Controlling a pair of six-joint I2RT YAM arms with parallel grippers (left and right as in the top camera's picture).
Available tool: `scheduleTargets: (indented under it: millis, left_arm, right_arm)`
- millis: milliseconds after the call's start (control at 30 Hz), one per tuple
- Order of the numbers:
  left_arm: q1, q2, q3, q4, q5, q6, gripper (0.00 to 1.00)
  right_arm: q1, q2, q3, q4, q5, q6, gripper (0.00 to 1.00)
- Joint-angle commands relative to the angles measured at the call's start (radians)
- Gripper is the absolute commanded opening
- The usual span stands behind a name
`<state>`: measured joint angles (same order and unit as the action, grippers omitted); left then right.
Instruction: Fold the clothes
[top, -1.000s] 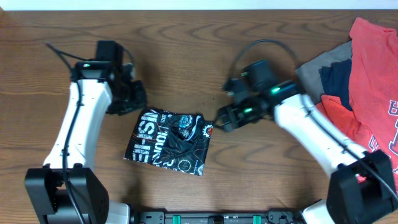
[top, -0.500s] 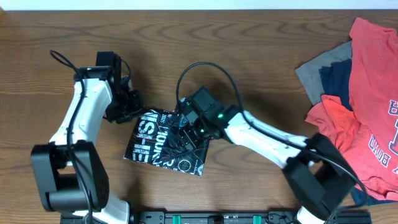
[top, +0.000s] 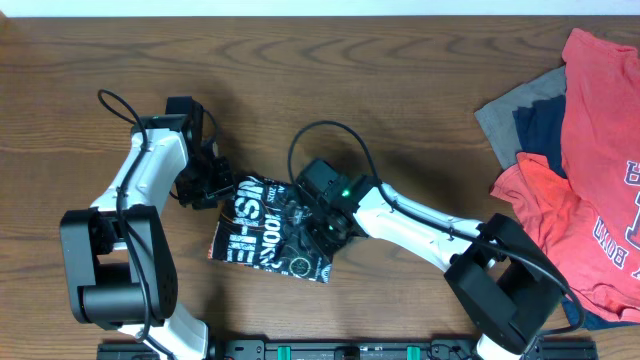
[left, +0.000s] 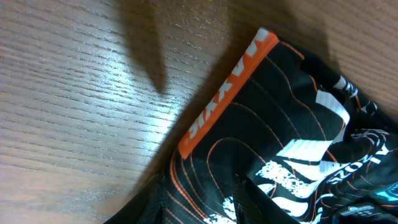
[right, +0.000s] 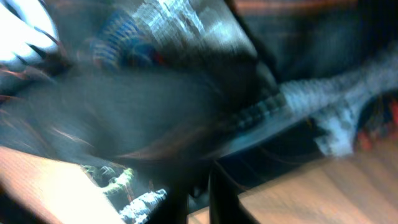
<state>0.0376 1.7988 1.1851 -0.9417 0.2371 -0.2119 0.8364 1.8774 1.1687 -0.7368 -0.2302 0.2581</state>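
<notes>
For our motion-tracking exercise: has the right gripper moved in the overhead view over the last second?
Yes. The right gripper has moved left, away from the red T-shirts, and now sits over the black jersey.

Wooden table (top: 330, 80), black jersey (top: 250, 228), clothes pile (top: 590, 130)

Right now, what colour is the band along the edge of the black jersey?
The band is orange with white lettering; the left wrist view shows it best.
</notes>
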Motion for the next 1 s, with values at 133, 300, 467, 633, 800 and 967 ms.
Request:
scheduleTargets:
  millis: [133,300,467,633,800,967]
  left_arm:
    - [-0.002,0.011,-0.006,-0.006,0.006,0.009,0.37]
    - [-0.002,0.011,-0.006,-0.006,0.005,0.009,0.37]
    - [-0.002,0.011,-0.006,-0.006,0.006,0.009,0.37]
    - [-0.002,0.011,-0.006,-0.006,0.005,0.009,0.37]
    - [-0.002,0.011,-0.006,-0.006,0.005,0.009,0.36]
    - [-0.002,0.011,-0.006,-0.006,0.005,0.009,0.37]
  right_arm:
    - [0.008,0.004,0.001,-0.096,0.081,0.063,0.56]
    - [-0.008,-0.034,0.024,-0.144,0.080,0.081,0.43]
    - [-0.033,-0.156,0.102,-0.126,0.084,0.074,0.59]
    - [-0.037,-0.196,0.112,-0.051,0.038,0.025,0.66]
    - [-0.016,-0.135,0.097,-0.047,0.039,0.026,0.66]
    - [0.003,-0.044,0.097,-0.023,0.039,0.027,0.62]
